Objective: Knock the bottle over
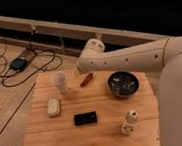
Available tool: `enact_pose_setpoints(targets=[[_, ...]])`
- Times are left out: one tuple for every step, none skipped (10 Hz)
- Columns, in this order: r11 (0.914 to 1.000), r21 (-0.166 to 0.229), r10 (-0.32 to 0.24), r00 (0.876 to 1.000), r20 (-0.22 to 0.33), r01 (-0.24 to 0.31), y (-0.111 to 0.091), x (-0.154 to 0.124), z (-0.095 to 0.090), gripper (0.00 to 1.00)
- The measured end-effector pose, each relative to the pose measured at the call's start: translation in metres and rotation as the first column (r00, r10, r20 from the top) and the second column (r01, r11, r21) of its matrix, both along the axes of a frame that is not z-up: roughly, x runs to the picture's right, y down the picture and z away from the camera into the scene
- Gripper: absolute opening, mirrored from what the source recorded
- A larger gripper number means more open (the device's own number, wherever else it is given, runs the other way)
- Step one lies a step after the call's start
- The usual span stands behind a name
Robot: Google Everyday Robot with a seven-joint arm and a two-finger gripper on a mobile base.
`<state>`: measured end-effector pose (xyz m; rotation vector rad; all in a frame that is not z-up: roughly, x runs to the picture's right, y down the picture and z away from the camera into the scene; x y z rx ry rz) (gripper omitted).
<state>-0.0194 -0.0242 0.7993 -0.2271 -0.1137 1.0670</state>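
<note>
The bottle (130,122) is small and whitish with a white cap. It stands near the front right corner of the wooden table (53,140). My white arm (133,59) reaches in from the right above the table's far side and ends in a rounded joint (94,48) behind the far edge. The gripper itself does not show; it is hidden beneath the arm's end. The arm's end is far from the bottle, across the table from it.
On the table are a translucent whitish cup (59,80) at the far left, a small red object (86,79), a dark bowl (123,83), a black phone (85,118) and a pale flat block (53,106). Cables and a dark box (18,63) lie on the floor to the left.
</note>
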Motion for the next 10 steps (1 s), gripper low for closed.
enact_pose_setpoints(targets=[[0.9996, 0.004, 0.028, 1.0, -0.011, -0.027, 0.01, 0.01, -0.005, 0.61], [0.9971, 0.008, 0.076, 0.997, -0.029, -0.075, 0.025, 0.028, -0.011, 0.61], [0.9936, 0.011, 0.113, 0.993, -0.045, -0.112, 0.037, 0.042, -0.016, 0.61], [0.9906, 0.011, 0.137, 0.989, -0.058, -0.136, 0.046, 0.052, -0.02, 0.61], [0.9855, 0.013, 0.169, 0.982, -0.084, -0.169, 0.058, 0.068, -0.027, 0.61], [0.9819, 0.013, 0.189, 0.976, -0.106, -0.189, 0.067, 0.081, -0.033, 0.61], [0.9785, 0.007, 0.205, 0.969, -0.137, -0.206, 0.078, 0.095, -0.04, 0.61], [0.9758, -0.007, 0.214, 0.962, -0.172, -0.219, 0.09, 0.109, -0.047, 0.61], [0.9738, -0.031, 0.214, 0.955, -0.207, -0.225, 0.102, 0.12, -0.053, 0.61], [0.9713, -0.069, 0.205, 0.949, -0.241, -0.228, 0.117, 0.131, -0.059, 0.61]])
